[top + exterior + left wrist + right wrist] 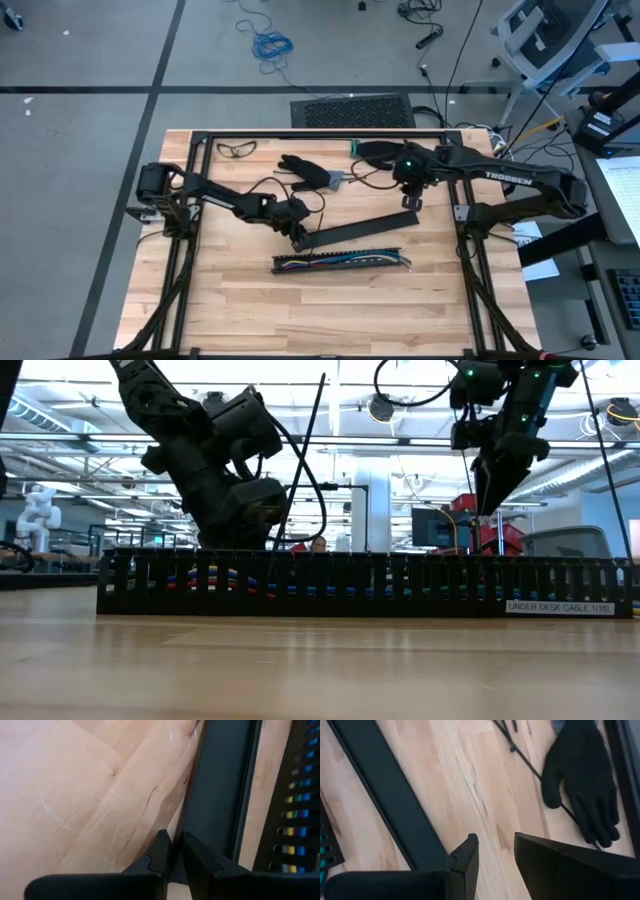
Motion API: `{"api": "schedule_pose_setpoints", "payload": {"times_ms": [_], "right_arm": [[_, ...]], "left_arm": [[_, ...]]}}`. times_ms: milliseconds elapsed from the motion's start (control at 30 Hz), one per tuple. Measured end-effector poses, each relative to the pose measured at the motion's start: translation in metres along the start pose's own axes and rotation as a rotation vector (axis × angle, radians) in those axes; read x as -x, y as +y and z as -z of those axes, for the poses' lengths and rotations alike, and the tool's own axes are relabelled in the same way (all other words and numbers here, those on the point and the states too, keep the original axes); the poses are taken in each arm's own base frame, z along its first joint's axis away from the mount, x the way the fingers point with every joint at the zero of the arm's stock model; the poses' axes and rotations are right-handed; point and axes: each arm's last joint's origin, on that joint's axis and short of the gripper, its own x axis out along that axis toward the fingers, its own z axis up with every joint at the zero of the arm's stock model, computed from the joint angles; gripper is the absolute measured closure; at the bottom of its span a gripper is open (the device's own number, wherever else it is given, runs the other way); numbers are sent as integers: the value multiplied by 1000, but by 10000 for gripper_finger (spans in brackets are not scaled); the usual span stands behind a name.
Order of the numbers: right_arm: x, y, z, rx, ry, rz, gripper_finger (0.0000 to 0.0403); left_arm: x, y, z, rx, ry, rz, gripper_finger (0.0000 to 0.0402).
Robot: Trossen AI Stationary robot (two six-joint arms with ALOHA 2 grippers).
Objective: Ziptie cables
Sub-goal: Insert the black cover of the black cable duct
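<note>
I see left gripper point(298, 238) at black strip point(360, 231) end; cables point(340, 262) just beside; right gripper point(410, 203) above other end.

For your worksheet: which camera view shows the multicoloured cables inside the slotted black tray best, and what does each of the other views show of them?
The high view: the cables lie visible along the whole open slotted tray. The low view shows only coloured bits through the slots; the left wrist view shows yellow, blue and green patches; the right wrist view shows barely a teal glimpse.
</note>
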Motion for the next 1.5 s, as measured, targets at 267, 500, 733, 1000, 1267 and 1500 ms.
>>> {"api": "schedule_pose_setpoints", "payload": {"times_ms": [267, 500, 733, 1000, 1267, 1500], "right_arm": [[9, -6, 3, -56, -45, 19, 289], [19, -4, 5, -90, -106, -18, 289], [22, 1, 4, -156, -154, -208, 289], [7, 6, -1, -231, -64, -355, 289], [-23, 25, -14, -139, 53, -499, 289], [-60, 36, -26, -53, 115, -442, 289]], "left_arm": [[3, 5, 7, -47, 45, -137, 396], [42, -16, -19, -259, -8, -326, 400], [71, -38, -34, -648, 97, -455, 401], [79, -51, -29, -870, 150, -530, 401], [80, -53, -28, -895, 126, -605, 401], [83, -55, -32, -892, 100, -632, 401]]}}
